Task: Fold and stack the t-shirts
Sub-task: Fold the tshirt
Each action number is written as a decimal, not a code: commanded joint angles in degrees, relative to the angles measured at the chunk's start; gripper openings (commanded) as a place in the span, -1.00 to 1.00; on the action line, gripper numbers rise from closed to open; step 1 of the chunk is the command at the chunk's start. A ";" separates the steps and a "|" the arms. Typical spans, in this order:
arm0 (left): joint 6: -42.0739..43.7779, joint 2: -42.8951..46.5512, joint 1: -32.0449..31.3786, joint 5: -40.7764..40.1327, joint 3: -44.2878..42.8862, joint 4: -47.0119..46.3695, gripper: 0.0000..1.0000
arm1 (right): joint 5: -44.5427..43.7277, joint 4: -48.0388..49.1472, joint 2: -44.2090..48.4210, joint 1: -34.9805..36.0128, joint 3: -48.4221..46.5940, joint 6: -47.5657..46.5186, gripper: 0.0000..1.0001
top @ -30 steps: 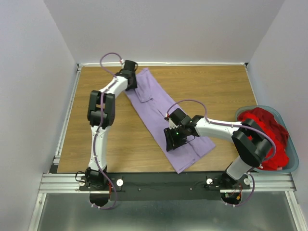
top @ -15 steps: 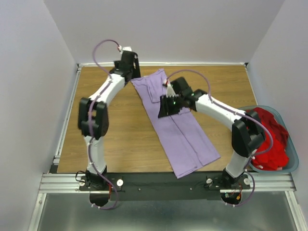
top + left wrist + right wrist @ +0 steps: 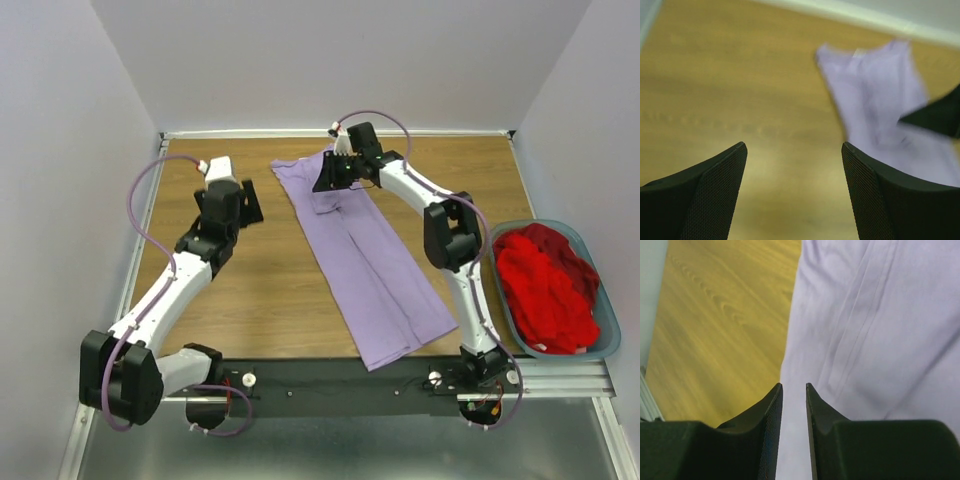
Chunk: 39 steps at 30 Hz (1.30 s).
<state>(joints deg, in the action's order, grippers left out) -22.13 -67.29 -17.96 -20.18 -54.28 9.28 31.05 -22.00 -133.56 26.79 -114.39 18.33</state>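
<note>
The lavender t-shirt [image 3: 365, 260] lies as a long folded strip, running from the far middle of the table to the near edge. It also shows in the left wrist view [image 3: 880, 90] and fills the right wrist view [image 3: 880, 315]. My right gripper [image 3: 322, 178] is low over the strip's far left edge. Its jaws [image 3: 794, 386] stand narrowly apart, with cloth showing in the gap. My left gripper [image 3: 250, 205] is open over bare wood, left of the shirt, holding nothing [image 3: 794, 147]. The red t-shirt [image 3: 545, 285] lies crumpled in the basket.
The teal-grey basket [image 3: 545, 222] stands at the table's right edge. A white rail and the back wall run just beyond the shirt's far end. The right arm's elbow hangs over the wood between shirt and basket.
My left gripper let go at the shirt's far end, opened wide and drew back to the left. My right gripper travelled from mid-shirt to the far end, its jaws narrowing.
</note>
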 commanded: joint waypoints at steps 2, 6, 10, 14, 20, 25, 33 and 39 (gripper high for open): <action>-2.30 7.60 -0.50 -0.12 10.94 -0.22 0.68 | 2.44 3.01 -10.75 0.02 -8.47 2.40 -0.39; -2.65 9.89 -0.59 0.32 14.20 -1.37 0.68 | 0.59 6.61 -16.64 -1.55 -12.43 6.45 -0.40; -2.83 9.28 -0.68 1.02 15.43 -3.03 0.68 | -1.77 9.77 -20.51 -3.84 -15.16 10.14 -0.39; -2.57 7.79 -0.68 1.82 15.61 -3.30 0.68 | -2.83 11.98 -24.11 -7.35 -18.32 13.39 -0.32; -2.04 6.56 -0.68 1.47 15.61 -3.74 0.68 | -4.42 15.57 -29.65 -12.89 -25.08 18.75 -0.14; -2.13 5.24 -0.68 2.69 15.43 -3.74 0.69 | 1.28 17.87 -27.39 -14.39 -28.08 17.90 0.10; -2.39 3.39 -1.11 8.49 14.91 -4.09 0.70 | 6.75 18.13 -5.96 -14.39 -13.00 11.13 0.33; -5.11 1.81 -4.62 13.15 14.11 -0.50 0.67 | -3.16 14.46 20.47 -14.31 20.35 6.64 0.29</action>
<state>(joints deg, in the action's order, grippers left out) -24.93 -64.84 -20.23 -11.64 -38.89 6.66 33.71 -5.63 -127.46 12.19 -108.90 29.43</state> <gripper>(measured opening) 0.842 0.665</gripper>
